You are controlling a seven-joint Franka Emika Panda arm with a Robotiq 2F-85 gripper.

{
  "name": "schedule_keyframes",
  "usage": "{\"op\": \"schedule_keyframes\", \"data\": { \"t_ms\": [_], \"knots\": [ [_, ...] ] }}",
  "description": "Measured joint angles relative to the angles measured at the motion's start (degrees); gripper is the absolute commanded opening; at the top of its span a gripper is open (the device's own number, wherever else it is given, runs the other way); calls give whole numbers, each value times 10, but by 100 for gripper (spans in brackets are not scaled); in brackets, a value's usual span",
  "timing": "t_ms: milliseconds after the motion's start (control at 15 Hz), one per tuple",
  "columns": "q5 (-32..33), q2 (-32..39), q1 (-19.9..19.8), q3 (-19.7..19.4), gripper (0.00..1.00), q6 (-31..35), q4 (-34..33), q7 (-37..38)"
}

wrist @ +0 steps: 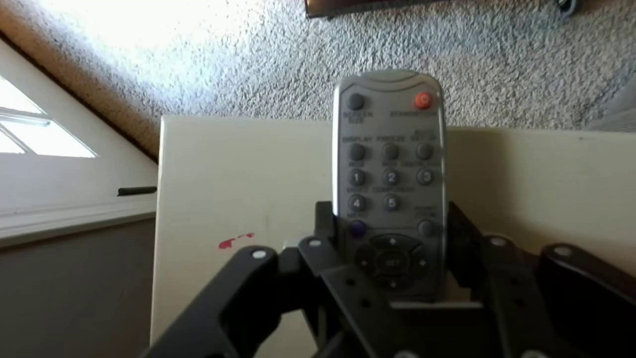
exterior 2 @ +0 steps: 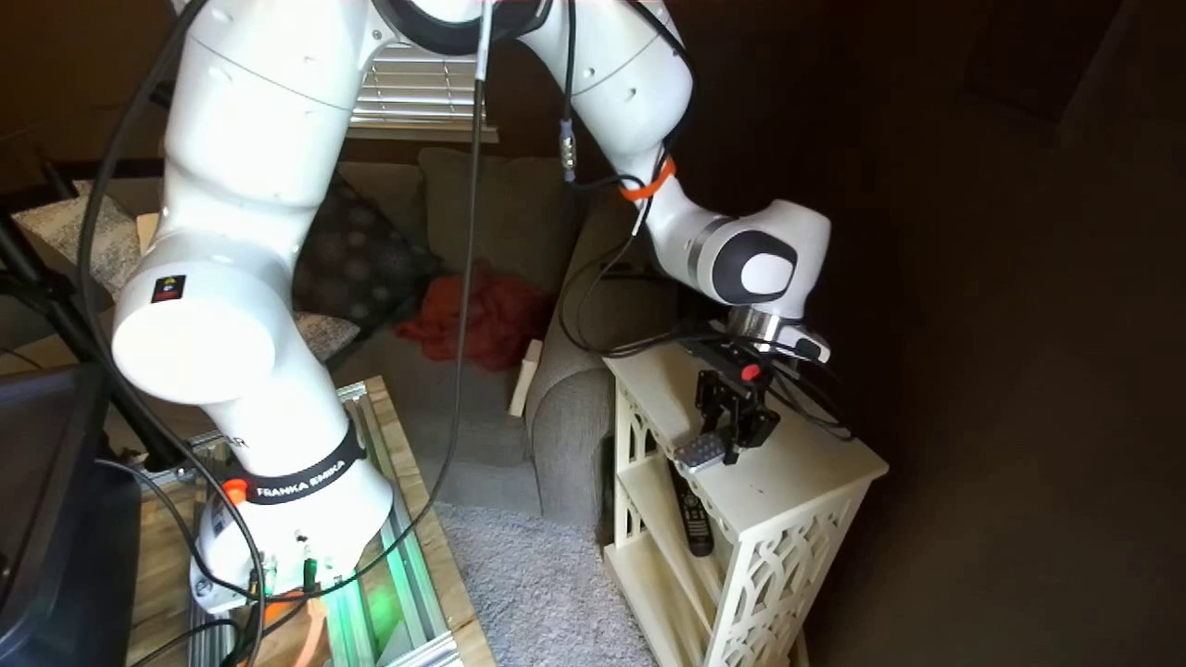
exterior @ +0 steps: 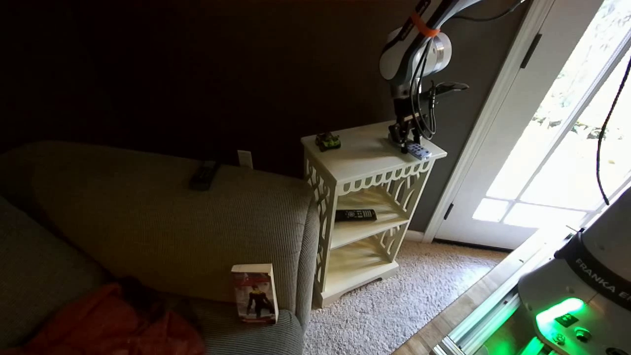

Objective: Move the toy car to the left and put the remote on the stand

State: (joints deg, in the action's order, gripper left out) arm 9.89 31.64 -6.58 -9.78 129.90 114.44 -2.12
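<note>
The cream-white stand point(exterior: 362, 155) is beside the sofa; its top also shows in an exterior view point(exterior 2: 806, 454) and in the wrist view point(wrist: 238, 179). The small dark and green toy car point(exterior: 328, 141) sits on the top near the sofa-side corner; the arm hides it in an exterior view. The light grey remote point(exterior: 418, 151) is between my gripper's fingers, its far end over the top's front edge point(exterior 2: 702, 450). In the wrist view the fingers point(wrist: 390, 226) press both long sides of the remote point(wrist: 390, 164). I cannot tell whether the remote touches the top.
A black remote point(exterior: 356, 215) lies on the stand's upper shelf. A dark oblong object point(exterior: 203, 176) lies on the sofa arm point(exterior: 246, 212). A book point(exterior: 255, 295) leans below it. A wall is behind the stand and a glass door point(exterior: 493, 148) is beside it.
</note>
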Motion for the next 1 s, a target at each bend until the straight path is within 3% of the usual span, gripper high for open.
{"op": "schedule_keyframes", "data": {
  "t_ms": [200,267,400,533,800,1000],
  "knots": [
    [1,-16,0,-3,28,60,31,10],
    [1,-19,1,-4,78,77,38,12],
    [4,-22,2,-8,84,102,46,19],
    [14,-26,6,-14,98,122,50,27],
    [37,-73,29,-20,100,135,65,40],
    [8,-148,32,27,100,65,90,7]
  ]
}}
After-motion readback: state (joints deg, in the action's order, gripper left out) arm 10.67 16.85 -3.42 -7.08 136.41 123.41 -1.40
